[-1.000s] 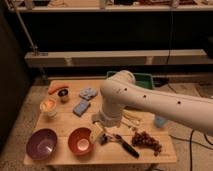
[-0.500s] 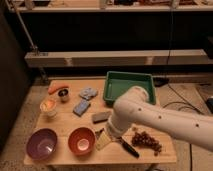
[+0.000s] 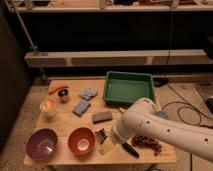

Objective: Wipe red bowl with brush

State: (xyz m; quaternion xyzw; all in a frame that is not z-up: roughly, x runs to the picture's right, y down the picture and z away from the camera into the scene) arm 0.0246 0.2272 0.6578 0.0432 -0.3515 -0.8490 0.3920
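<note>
A pale wooden bench (image 3: pixel 65 127) stands on a speckled floor (image 3: pixel 187 97) in a dim room. Dark shelving (image 3: pixel 100 30) and a long pale beam (image 3: pixel 120 59) run behind it. Cables (image 3: pixel 176 106) trail on the floor to the right.

The end effector (image 3: pixel 107 141) is low over the front of the bench, at the tip of the thick white arm (image 3: pixel 160 131) that reaches in from the right. I cannot tell whether it is spread or pressed together.

The brush (image 3: pixel 130 150) lies on the bench at the end effector. Its long axis runs diagonally: the black handle points away to the front right, and the head end is just left of the end effector, in plain view.

Far to its left sits the purple bowl (image 3: pixel 41 143). The red bowl (image 3: pixel 81 140) is just left of it, upright, apart from the brush. Behind and to the left are a white-orange cup (image 3: pixel 48 106), an orange carrot-shaped thing (image 3: pixel 55 88) and 2 blue-grey sponges (image 3: pixel 81 107). A grey block (image 3: pixel 102 117) lies just behind it. A green tray (image 3: pixel 129 87) stands further behind, to the right. A dark red cluster (image 3: pixel 146 142) lies right of it, beside the handle.
</note>
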